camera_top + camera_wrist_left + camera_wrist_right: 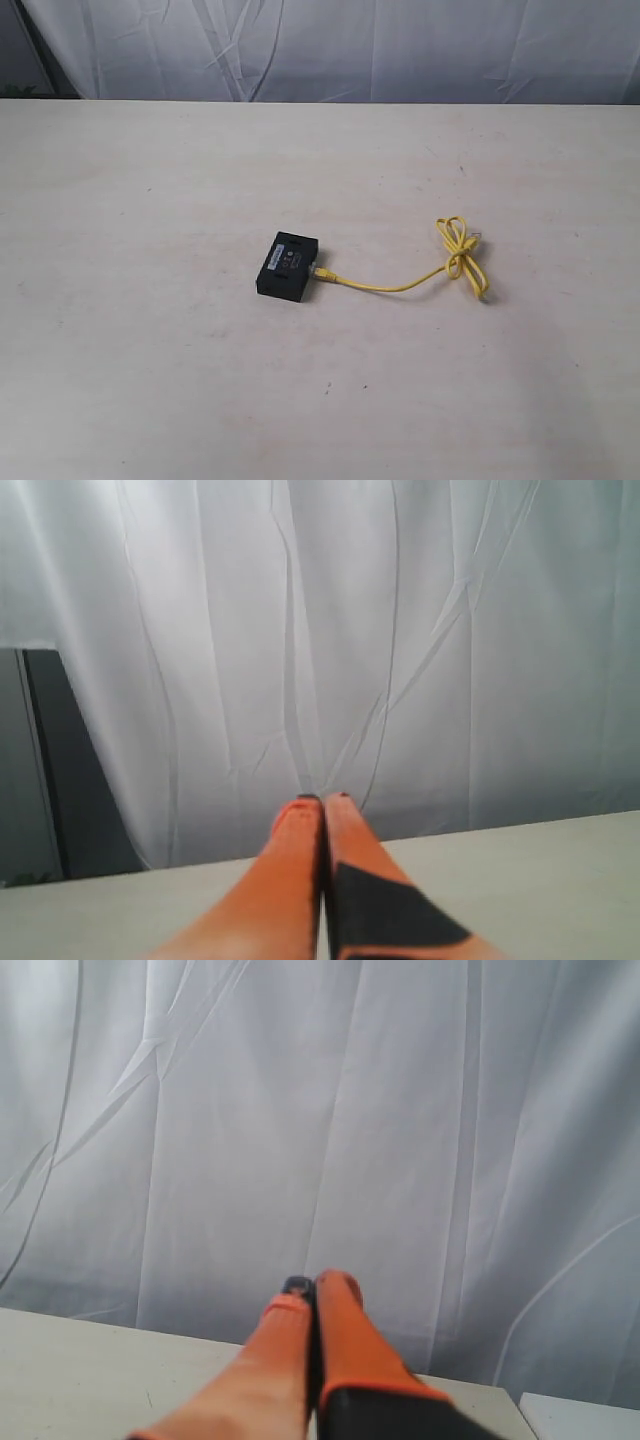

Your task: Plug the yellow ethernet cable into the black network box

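The black network box [289,266] lies flat near the middle of the table in the exterior view, a pale label strip on its top. The yellow ethernet cable [400,286] runs from the box's right side, where one plug [322,271] sits at the box, out to a loose knot [458,247] on the right. Neither arm shows in the exterior view. My left gripper [323,800] is shut, its orange fingers pressed together and facing a white curtain. My right gripper [314,1284] is likewise shut on nothing. Box and cable are out of both wrist views.
A pale table [150,350] fills the exterior view, with a white curtain [330,50] hanging behind its far edge. A dark panel [70,760] stands by the curtain in the left wrist view. The table edge [560,1405] shows in the right wrist view.
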